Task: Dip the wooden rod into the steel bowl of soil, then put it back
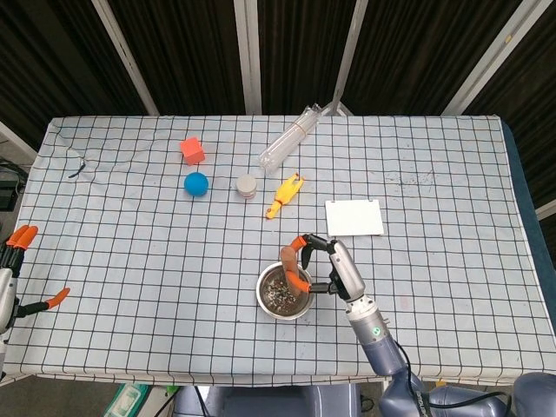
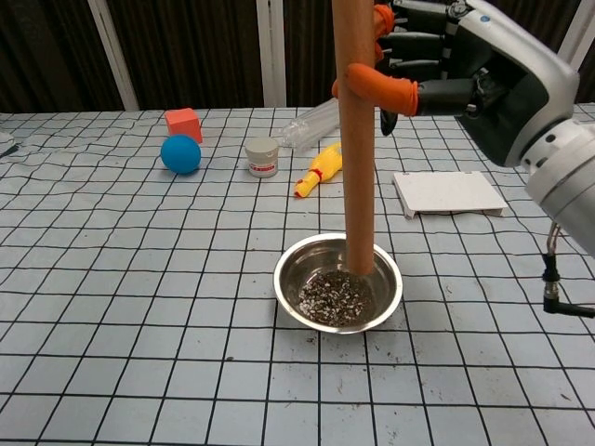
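Chest view: my right hand [image 2: 465, 70] is clamped on the tall round wooden rod [image 2: 356, 158], upright, its tip just above the soil of the round steel bowl [image 2: 337, 281]. Dip step is on, I judge. Next: lift straight up, clear the rim, return it. Left hand [image 1: 16, 261] idle, fingers spread.

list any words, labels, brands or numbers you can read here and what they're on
No text reads clearly in either view.
Small white jar: a red band near its base, any print too small to read.
Right hand: a small round mark on its wrist, too blurred to read.
White pad: blank on its visible face.
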